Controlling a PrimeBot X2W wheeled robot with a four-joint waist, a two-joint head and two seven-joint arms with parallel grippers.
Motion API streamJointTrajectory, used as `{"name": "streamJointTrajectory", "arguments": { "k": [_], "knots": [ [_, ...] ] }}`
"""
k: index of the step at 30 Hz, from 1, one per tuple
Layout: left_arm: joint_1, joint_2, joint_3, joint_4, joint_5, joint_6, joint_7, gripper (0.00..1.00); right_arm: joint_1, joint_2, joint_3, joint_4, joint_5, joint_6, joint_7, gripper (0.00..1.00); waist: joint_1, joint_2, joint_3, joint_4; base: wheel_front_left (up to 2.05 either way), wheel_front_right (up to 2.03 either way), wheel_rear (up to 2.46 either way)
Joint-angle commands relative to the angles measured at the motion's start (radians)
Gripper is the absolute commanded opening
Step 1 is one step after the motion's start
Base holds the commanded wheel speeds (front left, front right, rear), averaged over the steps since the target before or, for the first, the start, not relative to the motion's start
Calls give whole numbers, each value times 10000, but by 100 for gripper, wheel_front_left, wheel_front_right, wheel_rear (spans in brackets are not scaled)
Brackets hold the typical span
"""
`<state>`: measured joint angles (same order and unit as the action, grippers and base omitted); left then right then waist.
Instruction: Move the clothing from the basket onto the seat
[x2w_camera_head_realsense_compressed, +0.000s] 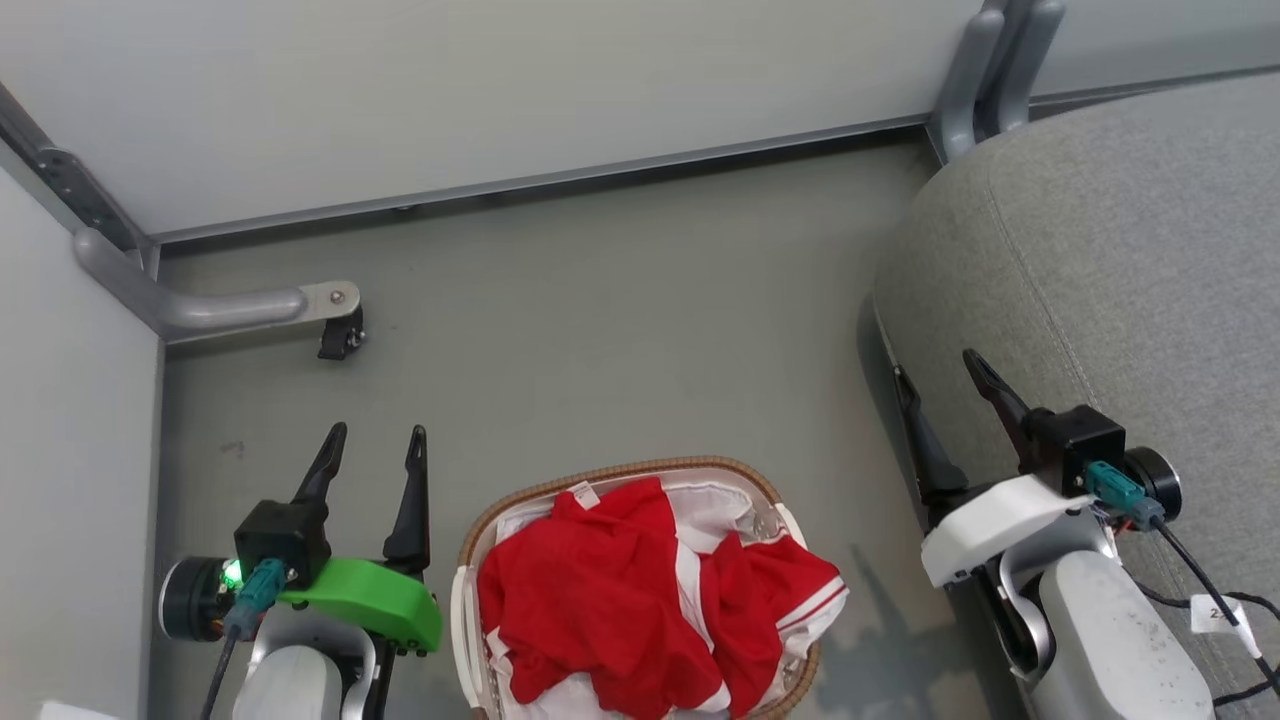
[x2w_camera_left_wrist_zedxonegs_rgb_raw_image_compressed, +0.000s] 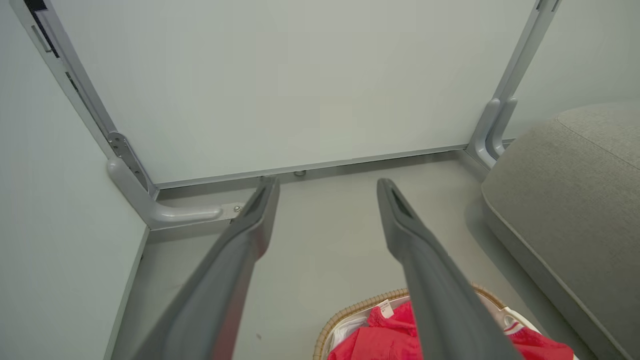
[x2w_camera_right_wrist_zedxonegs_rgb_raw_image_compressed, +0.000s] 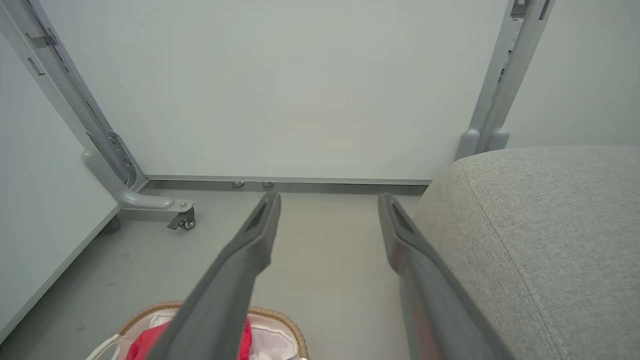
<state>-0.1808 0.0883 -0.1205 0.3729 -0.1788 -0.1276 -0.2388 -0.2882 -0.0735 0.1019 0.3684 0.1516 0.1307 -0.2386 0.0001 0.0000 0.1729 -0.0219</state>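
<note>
Seen from the head, the wicker-rimmed basket (x2w_camera_head_realsense_compressed: 620, 472) sits on the floor (x2w_camera_head_realsense_compressed: 600, 330) between the two arms. It is heaped with the red clothing (x2w_camera_head_realsense_compressed: 600, 590), one striped hem spilling over its right rim, and the grey seat (x2w_camera_head_realsense_compressed: 1130, 260) rises just to its right. The left gripper (x2w_camera_head_realsense_compressed: 379, 430) hovers left of the basket and the right gripper (x2w_camera_head_realsense_compressed: 934, 364) is by the seat's edge, both spread wide and holding nothing. In the left wrist view the fingers (x2w_camera_left_wrist_zedxonegs_rgb_raw_image_compressed: 250, 235) point over bare floor toward the wall (x2w_camera_left_wrist_zedxonegs_rgb_raw_image_compressed: 300, 75), with the basket low beneath them. The right wrist view shows the same wide gape, one finger running alongside the seat's rounded edge and the basket at bottom left. I'd say the first pick hasn't begun. To do it well, one arm should tip down over the heap's high middle and pinch a thick fold of thin fabric, not the white liner (x2w_camera_head_realsense_compressed: 715, 500). It should then lift until the hems clear the rim before swinging to the seat.
</note>
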Motion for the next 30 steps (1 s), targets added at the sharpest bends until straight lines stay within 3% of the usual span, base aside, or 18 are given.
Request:
{"name": "streamJointTrajectory", "arguments": {
  "k": [1, 13, 30],
  "knots": [
    [-313, 23, -114, 54, 162, -34, -92, 100, -261, 12, 16, -116, -215, 0, -94, 100, -1, 0, 799, -387, 0, 0, 0],
    [-1703, 562, -1356, 743, 126, -39, -278, 100, -1282, 207, 305, -933, -963, -3, -280, 100, -1, 0, 3120, -1409, 0, 0, 0],
    [-3437, 1113, -2965, 3352, -1138, -40, -260, 100, -1895, 220, 632, -1626, -122, -3, -279, 100, -1, 0, 4968, -2105, 0, 0, 0]
  ]
}}
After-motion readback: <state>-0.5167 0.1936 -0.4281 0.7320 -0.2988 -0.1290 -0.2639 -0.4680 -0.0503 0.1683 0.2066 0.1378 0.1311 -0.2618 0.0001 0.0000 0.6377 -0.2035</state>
